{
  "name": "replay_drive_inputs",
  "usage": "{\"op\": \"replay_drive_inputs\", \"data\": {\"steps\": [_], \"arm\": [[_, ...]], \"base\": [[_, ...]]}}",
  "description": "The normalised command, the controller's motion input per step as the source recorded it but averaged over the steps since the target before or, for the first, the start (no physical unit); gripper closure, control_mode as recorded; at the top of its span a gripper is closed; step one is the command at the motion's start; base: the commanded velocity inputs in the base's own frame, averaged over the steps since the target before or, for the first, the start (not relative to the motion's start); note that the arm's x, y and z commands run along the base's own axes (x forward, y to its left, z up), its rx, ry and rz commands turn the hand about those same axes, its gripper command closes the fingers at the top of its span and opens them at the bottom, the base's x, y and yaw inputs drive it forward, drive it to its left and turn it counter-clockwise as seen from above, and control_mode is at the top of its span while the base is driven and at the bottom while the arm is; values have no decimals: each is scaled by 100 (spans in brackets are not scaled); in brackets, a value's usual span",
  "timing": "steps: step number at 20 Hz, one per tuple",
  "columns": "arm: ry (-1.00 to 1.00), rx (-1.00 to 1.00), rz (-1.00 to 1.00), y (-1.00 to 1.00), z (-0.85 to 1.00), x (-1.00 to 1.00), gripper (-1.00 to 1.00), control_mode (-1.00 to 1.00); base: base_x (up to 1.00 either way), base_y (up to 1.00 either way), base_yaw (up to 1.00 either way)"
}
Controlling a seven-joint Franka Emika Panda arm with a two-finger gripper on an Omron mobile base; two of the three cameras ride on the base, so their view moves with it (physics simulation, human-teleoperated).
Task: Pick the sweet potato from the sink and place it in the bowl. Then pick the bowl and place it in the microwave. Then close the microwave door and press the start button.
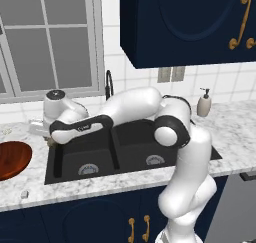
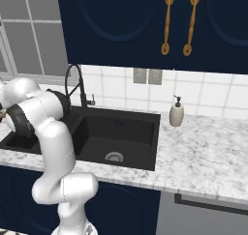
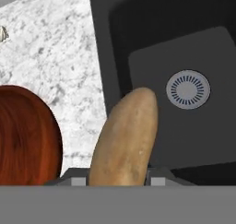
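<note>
The sweet potato (image 3: 125, 138) is seen gripped between the fingers (image 3: 115, 179) in the hand view, its long axis running away from them, above the edge of the sink (image 3: 184, 131) near the bowl (image 3: 25, 140). No writing can be read. The soap dispenser (image 1: 204, 103) on the counter (image 1: 235, 132) is shown by the base views

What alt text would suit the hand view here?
The gripper holds a tan sweet potato above the left edge of the black sink, its round silver drain to the right. The reddish-brown bowl sits on the marble counter at left.
</note>
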Motion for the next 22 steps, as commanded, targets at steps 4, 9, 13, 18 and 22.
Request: {"op": "replay_drive_inputs", "data": {"steps": [4, 9, 13, 18, 22], "arm": [[3, -3, 15, 100, 11, 5, 100, -100], [0, -4, 13, 100, 0, 6, 100, -100], [1, -9, 3, 100, -2, 0, 100, -100], [1, -13, 0, 83, -20, 1, -100, -100], [0, -1, 0, -24, 5, -2, -100, -100]], "base": [[0, 0, 0], [0, 0, 0], [0, 0, 0], [0, 0, 0], [0, 0, 0]]}}
